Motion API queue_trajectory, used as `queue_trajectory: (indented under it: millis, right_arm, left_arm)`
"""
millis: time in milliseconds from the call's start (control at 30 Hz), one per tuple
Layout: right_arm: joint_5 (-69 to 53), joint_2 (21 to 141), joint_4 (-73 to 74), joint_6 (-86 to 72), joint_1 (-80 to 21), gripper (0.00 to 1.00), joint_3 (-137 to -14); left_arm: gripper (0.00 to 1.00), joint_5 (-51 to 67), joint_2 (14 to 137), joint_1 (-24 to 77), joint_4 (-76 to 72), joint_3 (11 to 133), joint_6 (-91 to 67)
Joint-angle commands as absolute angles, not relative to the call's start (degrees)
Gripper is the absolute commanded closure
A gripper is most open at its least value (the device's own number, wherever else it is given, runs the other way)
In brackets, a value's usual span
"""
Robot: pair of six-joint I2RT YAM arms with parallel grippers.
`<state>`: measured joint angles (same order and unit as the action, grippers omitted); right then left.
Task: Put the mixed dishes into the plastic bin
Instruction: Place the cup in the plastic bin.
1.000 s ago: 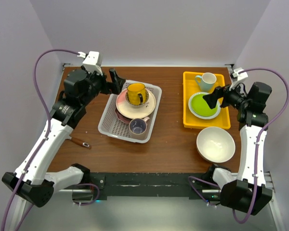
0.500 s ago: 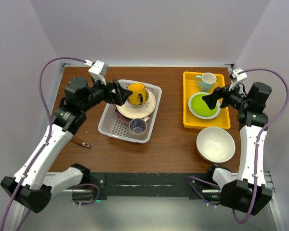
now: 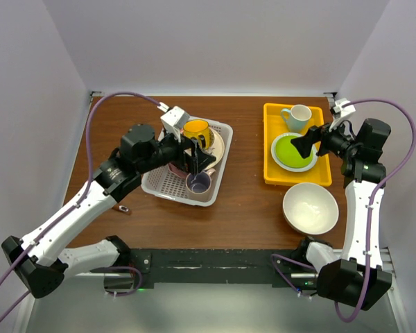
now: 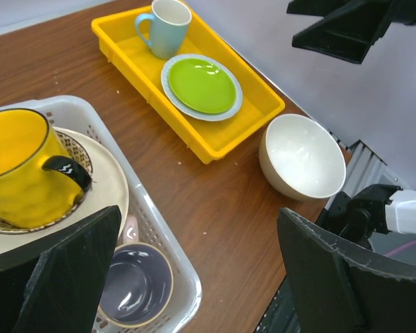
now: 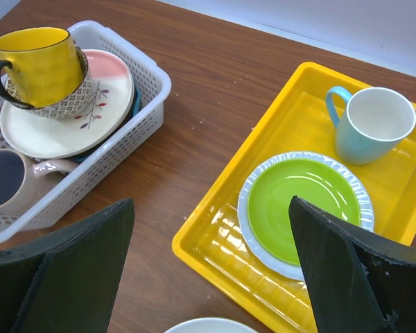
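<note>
Starting with the top external view, the plastic bin [image 3: 163,182] was seen on the left half of the table [image 3: 243,201]. A yellow mug [image 3: 196,132] was stacked in it over a pink-and-cream plate [image 3: 218,144], and a beige mug [image 3: 198,182] was placed at its near end. The left jaws were held wide open above the bin, between the two mugs, and nothing was gripped by them. On the right, a light blue mug [image 3: 298,116] and a green plate [image 3: 290,152] were kept in a yellow tray [image 3: 268,139]. The right jaws were spread wide above this plate, and nothing was held. The large cream bowl [image 3: 310,207] was left on the table just in front of the tray, outside the bin.

In the left wrist view, the black fingers [image 4: 55,277] were seen far apart, with the beige mug, the bin rim [image 4: 173,257] and bare table between them. The yellow mug [image 4: 21,166] was seated in a small patterned bowl [image 4: 75,144].

In the right wrist view, the fingers [image 5: 62,277] were also set far apart, and table, the tray, part of the green plate and the cream bowl's rim were seen between them. The patterned bowl [image 5: 64,104] was rested on the plate [image 5: 97,104] inside the bin [image 5: 156,76].
</note>
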<state>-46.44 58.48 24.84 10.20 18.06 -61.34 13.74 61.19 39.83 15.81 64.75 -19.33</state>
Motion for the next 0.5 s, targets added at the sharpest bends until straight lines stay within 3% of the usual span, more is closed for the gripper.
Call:
queue_trajectory:
  millis: [0,467]
  right_arm:
    - [-48.6,57.48,24.17,11.07,18.37,0.03,-60.56]
    - [-49.22,57.66,24.17,11.6,18.37,0.03,-60.38]
  left_arm:
    - [0.0,12.13,62.22,43.06,11.34,63.55,-20.04]
    - [0.0,8.53,68.02,53.61,6.42,61.0,-22.76]
